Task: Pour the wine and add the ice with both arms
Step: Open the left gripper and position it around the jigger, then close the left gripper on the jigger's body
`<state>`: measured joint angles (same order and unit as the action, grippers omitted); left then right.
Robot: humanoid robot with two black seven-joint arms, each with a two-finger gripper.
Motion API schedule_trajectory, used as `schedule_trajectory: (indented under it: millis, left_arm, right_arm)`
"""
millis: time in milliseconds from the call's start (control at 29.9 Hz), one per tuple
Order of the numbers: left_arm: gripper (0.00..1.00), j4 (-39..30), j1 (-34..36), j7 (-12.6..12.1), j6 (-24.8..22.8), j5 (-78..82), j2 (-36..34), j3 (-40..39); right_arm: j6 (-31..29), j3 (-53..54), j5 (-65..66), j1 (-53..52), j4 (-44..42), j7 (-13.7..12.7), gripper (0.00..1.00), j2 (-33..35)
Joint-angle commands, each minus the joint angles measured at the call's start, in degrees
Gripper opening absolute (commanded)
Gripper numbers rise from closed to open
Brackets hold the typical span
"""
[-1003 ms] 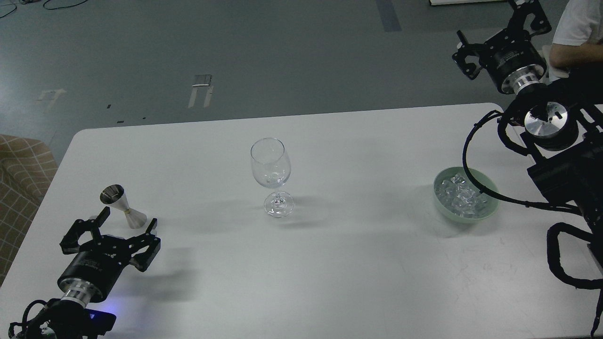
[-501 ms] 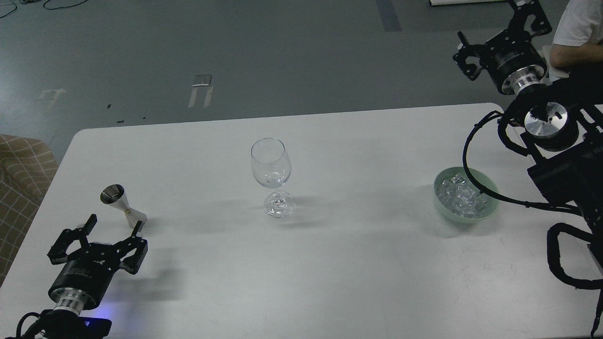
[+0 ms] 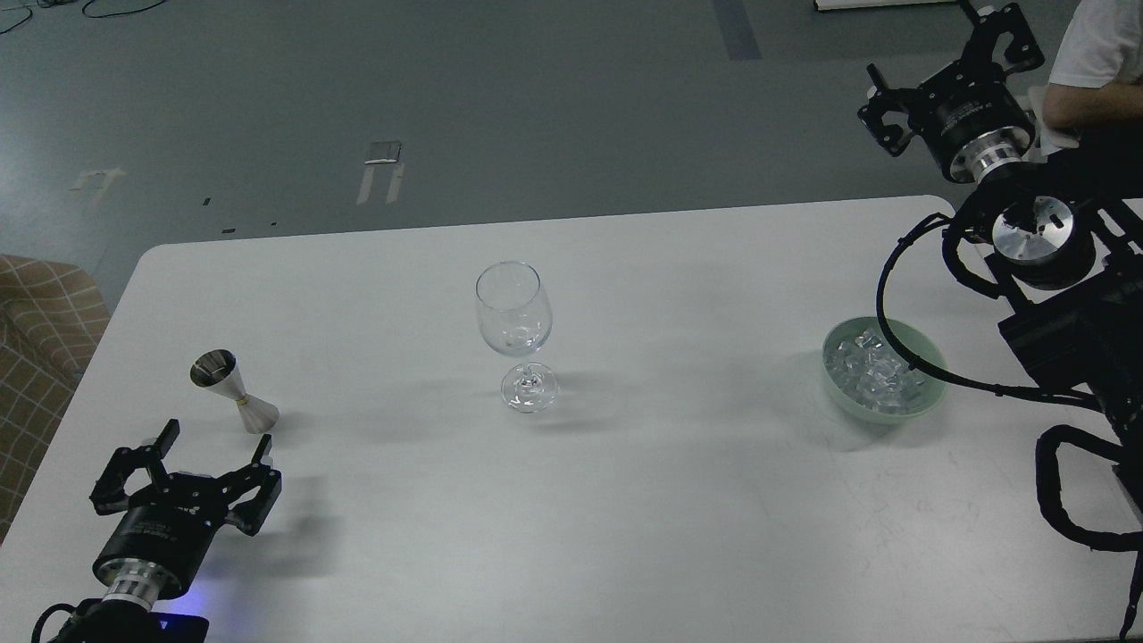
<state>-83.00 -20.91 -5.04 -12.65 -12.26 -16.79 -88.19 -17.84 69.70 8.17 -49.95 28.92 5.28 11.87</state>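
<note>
Left gripper [image 3: 183, 453], fingers spread and empty, hovers near the small steel hourglass jigger [image 3: 234, 390]; a clumsy approach could topple it.

white print on claws, unreadable

No wine in the glass [image 3: 513, 313] — seated person [image 3: 1094, 67] cut off at right edge.

A white bench [image 3: 679, 527] with rounded corners stands on a grey floor [image 3: 500, 98] marked with pale tape strips [image 3: 382, 170]. A tan checked seat [image 3: 40, 348] shows at the left edge. A person's bare elbow and white sleeve [image 3: 1094, 62] sit in the upper right corner.
</note>
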Motion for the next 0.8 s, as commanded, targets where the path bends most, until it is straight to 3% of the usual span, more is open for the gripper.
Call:
schedule_trajectory:
  millis: [0,301,568,769]
  left_arm:
    - [0.98,0.1,0.1,-0.1,0.2,0.7,0.0,0.1]
    - [0.98,0.0,0.4,-0.5,-0.7,5.7,-0.3,0.2]
    - [0.98,0.0,0.2,-2.3,-5.5,5.8,0.1,-0.5]
    - [0.98,0.0,0.1,-2.3,-5.8,5.9,0.1,-0.4]
  right_arm:
    - [0.0,0.1,0.0,-0.2,-0.1,0.0,1.0,0.0]
    - [4.3,0.9,-0.2,-0.5,0.1,-0.1,1.0,0.1]
    - [3.8,1.1,-0.2,-0.5,1.4,-0.7,1.0,0.3]
    - [3.7,0.8,-0.2,-0.2,3.2,-1.0,1.0,0.5]
